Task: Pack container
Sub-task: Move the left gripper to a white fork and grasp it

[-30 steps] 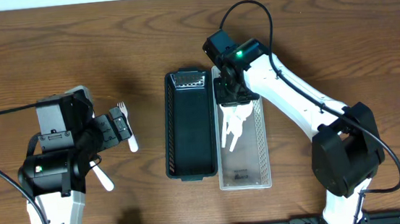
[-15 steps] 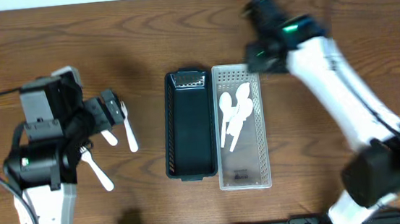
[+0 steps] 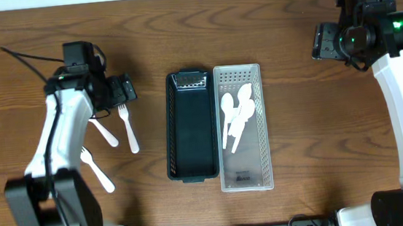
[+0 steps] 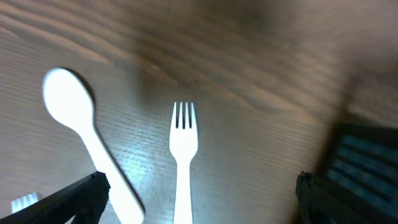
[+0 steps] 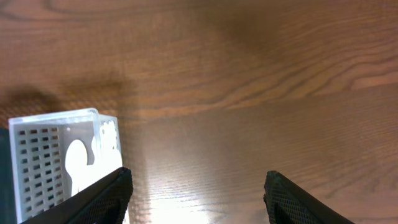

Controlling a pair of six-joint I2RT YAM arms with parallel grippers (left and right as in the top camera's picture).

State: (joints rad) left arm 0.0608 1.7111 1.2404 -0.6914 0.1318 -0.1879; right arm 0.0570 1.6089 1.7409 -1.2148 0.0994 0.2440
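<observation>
Three pieces of white cutlery lie loose on the left side of the table: a fork, a spoon just beside it, and a second fork nearer the front edge.

And the big change is on the right! A second ago the right gripper was just above the white perforated container. Now that arm has swung up and away to the far corner. Its fingers are spread with nothing between them, only bare wood below. The delivery is made, and a cluster of spoons rests in the container's upper half. The container sits touching the dark basket, which looks empty.

Over to the left, where the arm has moved up the table. The left gripper now hangs right over the first fork. The wrist view shows the fork's tines and handle running straight down the gap between the widely parted fingers, and nothing is held.

So the hand-off reads clearly: the right side is finished and out of the way, and the left side is lined up. The next call is probably a descent and a pinch on that thin, flat handle, which could easily slip or skid on the wood.
</observation>
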